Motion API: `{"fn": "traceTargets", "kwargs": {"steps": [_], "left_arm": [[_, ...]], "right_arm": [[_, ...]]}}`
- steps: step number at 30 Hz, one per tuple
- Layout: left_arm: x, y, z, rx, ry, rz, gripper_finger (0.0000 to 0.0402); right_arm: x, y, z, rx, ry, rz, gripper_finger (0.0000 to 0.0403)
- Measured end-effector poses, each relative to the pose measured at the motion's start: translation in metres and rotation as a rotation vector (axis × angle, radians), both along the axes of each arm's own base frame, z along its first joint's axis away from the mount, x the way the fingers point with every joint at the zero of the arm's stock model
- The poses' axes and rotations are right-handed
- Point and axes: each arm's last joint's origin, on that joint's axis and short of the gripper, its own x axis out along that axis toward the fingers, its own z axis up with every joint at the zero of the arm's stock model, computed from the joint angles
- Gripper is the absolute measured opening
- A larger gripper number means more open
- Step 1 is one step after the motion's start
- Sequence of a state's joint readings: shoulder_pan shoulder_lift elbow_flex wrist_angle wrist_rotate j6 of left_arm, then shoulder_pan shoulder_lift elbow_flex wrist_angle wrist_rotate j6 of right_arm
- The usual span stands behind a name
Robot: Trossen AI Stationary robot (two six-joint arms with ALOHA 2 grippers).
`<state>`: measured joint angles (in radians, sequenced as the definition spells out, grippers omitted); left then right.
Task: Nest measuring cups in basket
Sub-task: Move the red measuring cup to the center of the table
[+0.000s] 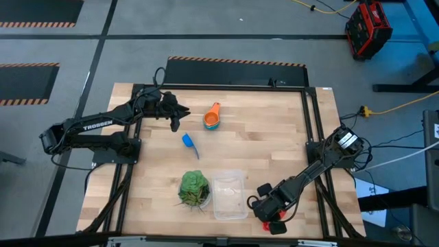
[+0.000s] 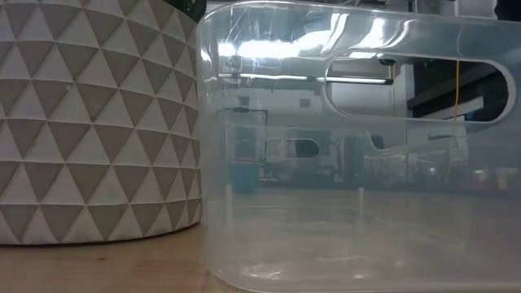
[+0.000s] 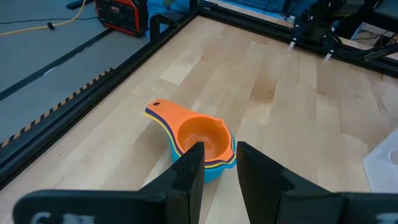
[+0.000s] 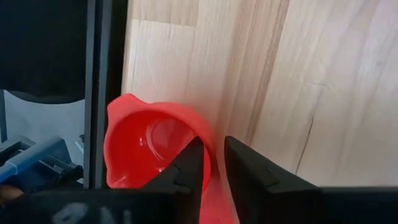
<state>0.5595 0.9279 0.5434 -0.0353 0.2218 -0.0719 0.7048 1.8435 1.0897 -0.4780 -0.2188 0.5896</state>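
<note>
Left gripper (image 1: 180, 118): on the table's far-left part, just left of the nested stack; fingers parted by a narrow gap with nothing between them, tips hovering just short of the stack in the left wrist view.
Small blue cup (image 1: 190, 143): one blue plastic scoop lying alone on the wood, between the stack and the leafy ball.
Leafy ball (image 1: 194, 188): green, ruffled foliage in a pot; in the low view the pot (image 2: 98, 122) shows a white wall embossed with triangles. It stands just left of the basket.
Nested stack (image 1: 212, 118): orange cup (image 3: 199, 135) on top, round bowl with a pour lip and a flat handle with a hole; yellow, dark blue and light blue rims show beneath it. Smooth moulded plastic. It sits on the far-centre of the table, well apart from the basket.
Basket (image 1: 230, 195): clear plastic tub, rectangular with rounded corners, an oval handle slot in its wall; near edge of the table, centre. No cups inside.
Table (image 1: 274, 130): pale wooden planks in a black metal frame.
Right gripper (image 1: 269, 218): at the near-right edge, right of the basket; fingers closing around the thin wall of the red cup.
Red cup (image 4: 152, 149): glossy red plastic, round bowl, lying at the table's edge beside the frame rail.
</note>
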Motion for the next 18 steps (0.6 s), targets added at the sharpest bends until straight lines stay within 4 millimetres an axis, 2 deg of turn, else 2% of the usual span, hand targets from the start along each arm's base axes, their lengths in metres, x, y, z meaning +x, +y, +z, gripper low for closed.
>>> {"fn": "traceTargets", "kwargs": {"steps": [7, 18], "left_arm": [[0.0, 0.0, 0.0, 0.0, 0.0, 0.0, 0.0086], [0.0, 0.0, 0.0, 0.0, 0.0, 0.0, 0.0086]], "right_arm": [[0.0, -0.002, 0.0, -0.011, 0.0, -0.003, 0.0013], [0.006, -0.022, 0.008, 0.009, 0.046, 0.05, 0.0012]]}}
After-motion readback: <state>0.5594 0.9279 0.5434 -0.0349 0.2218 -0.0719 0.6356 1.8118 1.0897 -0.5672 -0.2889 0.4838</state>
